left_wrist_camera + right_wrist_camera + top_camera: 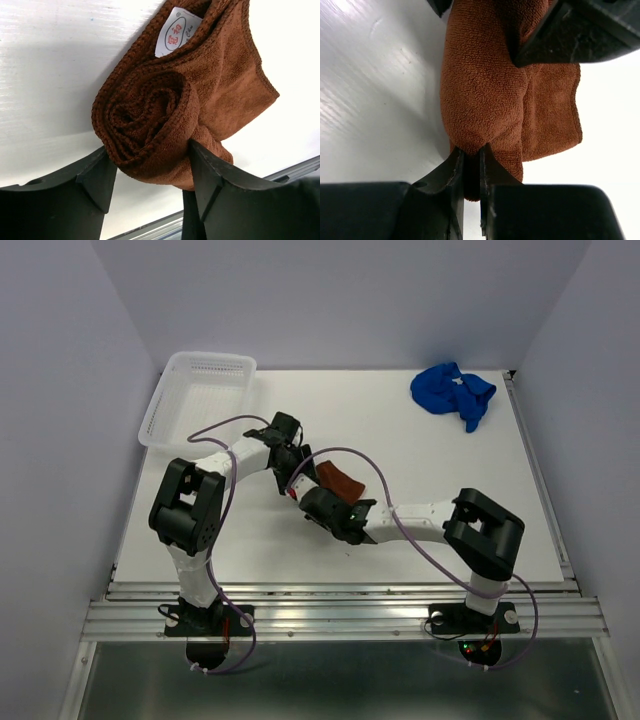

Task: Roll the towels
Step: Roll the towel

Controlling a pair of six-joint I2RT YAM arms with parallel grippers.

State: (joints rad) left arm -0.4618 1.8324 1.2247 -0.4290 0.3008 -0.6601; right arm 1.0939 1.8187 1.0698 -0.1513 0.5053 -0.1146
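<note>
The rust-brown towel [340,481] lies mid-table, partly rolled, between the two grippers. In the left wrist view its rolled end [150,120] shows a spiral, with the white tag [176,31] above it. My left gripper [150,175] is open, with the roll between its two fingers [207,175], which touch it on both sides. It shows in the top view [299,468] too. My right gripper [471,165] is shut on a fold of the same towel [485,95] at its near end, and also shows in the top view [320,500]. The royal blue towel [453,392] lies crumpled at the far right.
A white mesh basket [198,395] stands at the far left, overhanging the table's corner. The table's metal rail [340,605] runs along the near edge. Both arms cross close together mid-table.
</note>
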